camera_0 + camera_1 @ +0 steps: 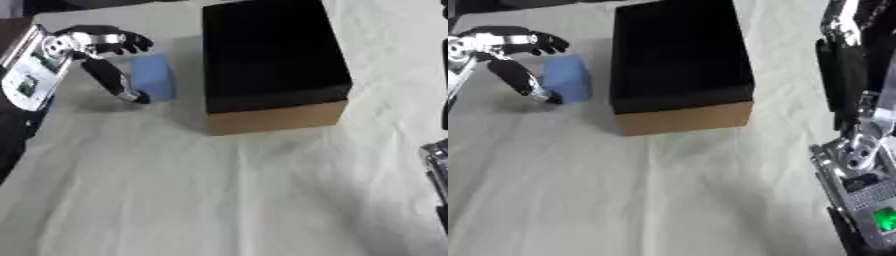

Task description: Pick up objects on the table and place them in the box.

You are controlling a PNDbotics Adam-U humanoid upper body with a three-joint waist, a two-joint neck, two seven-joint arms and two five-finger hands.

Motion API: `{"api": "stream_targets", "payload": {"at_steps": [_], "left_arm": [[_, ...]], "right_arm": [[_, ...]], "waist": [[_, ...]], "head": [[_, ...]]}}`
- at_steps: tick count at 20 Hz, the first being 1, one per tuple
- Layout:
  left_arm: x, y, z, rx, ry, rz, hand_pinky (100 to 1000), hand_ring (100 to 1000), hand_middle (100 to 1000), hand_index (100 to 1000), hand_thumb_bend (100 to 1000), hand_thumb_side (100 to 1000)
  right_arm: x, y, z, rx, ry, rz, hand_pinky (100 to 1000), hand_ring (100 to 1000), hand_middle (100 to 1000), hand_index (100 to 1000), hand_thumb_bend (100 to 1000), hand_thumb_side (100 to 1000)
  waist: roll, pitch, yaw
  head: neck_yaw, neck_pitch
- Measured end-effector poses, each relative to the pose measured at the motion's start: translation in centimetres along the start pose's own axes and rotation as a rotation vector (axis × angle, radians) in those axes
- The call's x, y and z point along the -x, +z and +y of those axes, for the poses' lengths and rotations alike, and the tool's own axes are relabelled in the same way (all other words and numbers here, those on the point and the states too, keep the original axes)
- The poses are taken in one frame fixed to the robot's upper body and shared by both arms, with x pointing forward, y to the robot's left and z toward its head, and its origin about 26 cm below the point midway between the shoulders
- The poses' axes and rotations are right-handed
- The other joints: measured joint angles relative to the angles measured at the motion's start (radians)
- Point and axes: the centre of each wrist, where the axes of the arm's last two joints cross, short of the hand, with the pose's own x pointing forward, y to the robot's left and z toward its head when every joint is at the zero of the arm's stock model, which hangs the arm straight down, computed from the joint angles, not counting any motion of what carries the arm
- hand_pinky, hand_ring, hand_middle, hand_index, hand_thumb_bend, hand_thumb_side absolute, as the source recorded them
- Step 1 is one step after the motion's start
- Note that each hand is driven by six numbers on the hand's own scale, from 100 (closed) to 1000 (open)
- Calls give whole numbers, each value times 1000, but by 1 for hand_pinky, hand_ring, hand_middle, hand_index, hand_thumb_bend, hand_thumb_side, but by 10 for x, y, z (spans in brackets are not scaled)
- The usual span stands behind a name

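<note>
Right hand (859, 155) sits nearest the camera, lower right edge of the right eye view: silver knuckle block, circuit board w/ a green light at the wrist, long black fingers pointing up along the right edge toward the top. Fingers look straight and hold nothing; hand is idle, well apart from the box.

Left hand (101, 47) comes in from upper left, glossy black w/ chrome joints and a white/silver wrist panel w/ a small green board. Its fingers (131, 42) arc over the top of the blue block (153, 76), thumb (112, 79) angles down along the block's left side, tip at the block's lower left corner. So the hand is cupped around the block, thumb touching or nearly touching; can't tell whether the upper fingers actually make contact.

Blue block: soft-looking, matte, rounded rectangular shape, maybe foam or sponge. It rests on the cloth just left of the box, a narrow gap between them.

Box (276, 116): rectangular, cardboard-brown outer wall on the near side, inside dark black. Open on top; nothing can be made out inside.

Table cloth (219, 200): off-white fabric, matte, w/ shallow wrinkles and fold lines running across the near part.
</note>
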Motion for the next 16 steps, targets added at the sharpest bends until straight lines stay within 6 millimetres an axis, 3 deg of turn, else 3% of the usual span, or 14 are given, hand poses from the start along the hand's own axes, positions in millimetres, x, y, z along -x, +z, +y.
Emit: {"api": "stream_targets", "payload": {"at_steps": [10,16], "left_arm": [[-14,1,13,-69,-13,-33,1000,978,929,995,601,211],[-10,-2,12,-38,3,-14,1000,957,884,970,609,221]], "right_arm": [[-1,0,1,-7,-14,-7,741,687,597,831,100,606],[-2,-1,2,-6,-26,-12,742,688,597,832,100,608]], "waist": [[17,7,-27],[26,8,-34]], "head": [[24,-13],[36,-14]]}}
